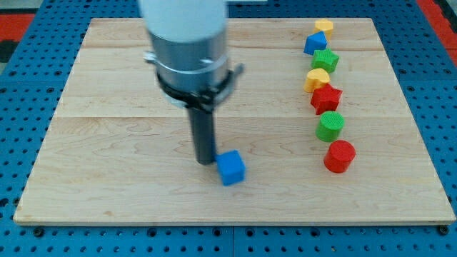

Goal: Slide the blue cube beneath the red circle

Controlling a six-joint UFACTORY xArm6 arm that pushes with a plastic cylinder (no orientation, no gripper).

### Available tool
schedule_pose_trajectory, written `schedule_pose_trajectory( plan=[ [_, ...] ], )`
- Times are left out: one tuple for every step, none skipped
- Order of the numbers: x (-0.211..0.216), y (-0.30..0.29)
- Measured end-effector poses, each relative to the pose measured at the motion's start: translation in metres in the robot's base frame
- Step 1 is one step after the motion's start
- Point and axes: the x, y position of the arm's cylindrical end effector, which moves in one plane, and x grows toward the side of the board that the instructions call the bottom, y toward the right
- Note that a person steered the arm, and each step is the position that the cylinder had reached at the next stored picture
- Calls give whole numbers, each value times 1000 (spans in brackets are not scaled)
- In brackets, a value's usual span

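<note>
My tip (pixel 206 161) is touching the matte blue cube (pixel 230 168) from the view's left on the pale wooden counter (pixel 107 143); the cube is sitting skewed, well left of the red circle (pixel 339 156).

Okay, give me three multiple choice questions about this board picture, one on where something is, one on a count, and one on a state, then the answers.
1. Where is my tip relative to the blue cube?
A. at its left side
B. at its right side
C. far above it

2. How many blocks are on the wooden board?
A. six
B. eight
C. ten

3. Is the blue cube beneath the red circle yet?
A. yes
B. no, it sits well to the view's left
C. it is stacked on it

Answers: A, the rod ends right beside the cube's left face. B, seven in the right-hand column plus the cube. B, bare board separates them.
</note>
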Motion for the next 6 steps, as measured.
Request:
schedule_pose_trajectory(
  plan=[
    [14, 42],
    [23, -4],
    [34, 12],
    [34, 79],
    [34, 132],
    [36, 138]
  ],
)
